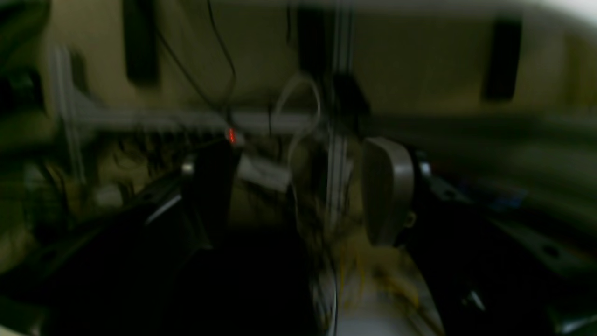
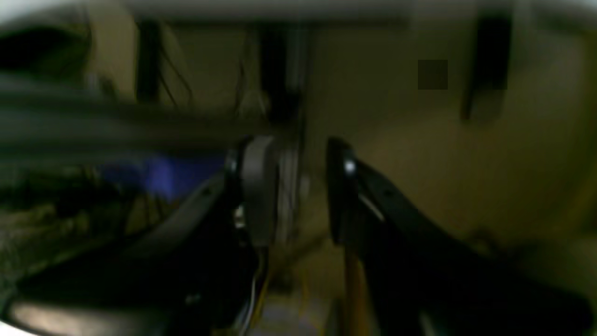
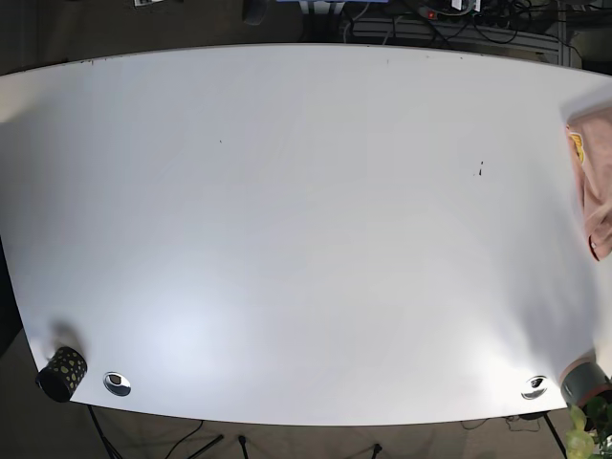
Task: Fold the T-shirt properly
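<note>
The base view shows a broad white table [image 3: 287, 229] seen from above. A pink T-shirt [image 3: 595, 186] lies at the table's right edge, in its upper half, only partly in the picture; it looks sharp and carries a small yellow and red mark near its top. Neither arm shows in this view.

A dark spotted cup [image 3: 62, 373] stands at the table's lower left corner, and a round metal fitting [image 3: 117, 382] sits in the table just beside it. A second metal fitting [image 3: 535, 386] sits near the lower right corner, with a grey cup [image 3: 585, 381] just beside it at the edge and a bit of green plant [image 3: 583, 435] below that. Cables and a power strip [image 3: 449, 10] lie beyond the far edge of the table.

Both wrist views are dark and heavily blurred. In the left wrist view the left tool [image 1: 303, 186] stands wide, one dark finger [image 1: 210, 186] on the left and one grey padded finger [image 1: 387, 191] on the right, with clear space between them and nothing gripped. In the right wrist view the right tool [image 2: 298, 186] is also spread, narrower, with a grey padded finger [image 2: 256, 186] and a dark finger [image 2: 340, 186] apart and nothing between them. Behind both tools are blurred cables and a beige floor; the T-shirt cannot be made out in either wrist view.
</note>
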`<state>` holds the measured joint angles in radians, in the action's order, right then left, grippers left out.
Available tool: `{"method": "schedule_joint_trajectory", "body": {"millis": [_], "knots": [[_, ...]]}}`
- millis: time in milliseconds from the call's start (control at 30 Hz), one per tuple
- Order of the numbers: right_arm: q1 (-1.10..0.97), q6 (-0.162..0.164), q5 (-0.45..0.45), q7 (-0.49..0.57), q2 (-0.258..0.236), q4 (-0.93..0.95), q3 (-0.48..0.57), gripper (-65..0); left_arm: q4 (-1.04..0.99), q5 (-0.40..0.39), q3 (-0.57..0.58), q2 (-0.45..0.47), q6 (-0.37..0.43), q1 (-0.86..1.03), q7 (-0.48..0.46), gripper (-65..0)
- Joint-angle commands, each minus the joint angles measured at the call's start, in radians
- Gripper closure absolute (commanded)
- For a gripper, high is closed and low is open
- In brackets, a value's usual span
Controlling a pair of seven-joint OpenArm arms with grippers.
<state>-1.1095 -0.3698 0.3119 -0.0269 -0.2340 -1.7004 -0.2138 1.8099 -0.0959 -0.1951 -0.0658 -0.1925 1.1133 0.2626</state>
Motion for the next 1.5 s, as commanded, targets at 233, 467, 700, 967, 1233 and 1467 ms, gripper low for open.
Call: {"method": "schedule_joint_trajectory", "body": {"millis": [233, 467, 700, 967, 1233, 1467], "knots": [[0.11, -0.004, -0.055, 0.015, -0.029, 0.265, 0.126, -17.3, -0.336, -0.001, 0.006, 0.034, -0.002, -0.167, -0.009, -38.6], [0.256, 0.005, -0.159, 0.017, -0.009, 0.461, 0.19, -17.3, -0.637, 0.002, 0.003, 0.053, 0.0, -0.361, -0.067, -38.5], [0.403, 0.005, -0.165, 0.017, 0.023, 0.618, 0.195, -17.3, -0.931, -0.003, 0.003, 0.07, 0.0, -0.525, -0.121, -38.5], [0.566, 0.005, -0.165, 0.017, 0.023, 0.816, 0.195, -17.3, -1.033, 0.003, 0.004, 0.08, 0.0, -0.586, -0.201, -38.5], [0.587, 0.004, -0.165, 0.017, 0.023, 0.834, 0.195, -17.3, -1.113, 0.0, 0.006, 0.09, 0.0, -0.643, -0.21, -38.5], [0.506, -0.001, -0.159, 0.017, 0.014, 0.782, 0.19, -17.3, -0.994, 0.0, 0.004, 0.083, 0.0, -0.571, -0.208, -38.5]]}}
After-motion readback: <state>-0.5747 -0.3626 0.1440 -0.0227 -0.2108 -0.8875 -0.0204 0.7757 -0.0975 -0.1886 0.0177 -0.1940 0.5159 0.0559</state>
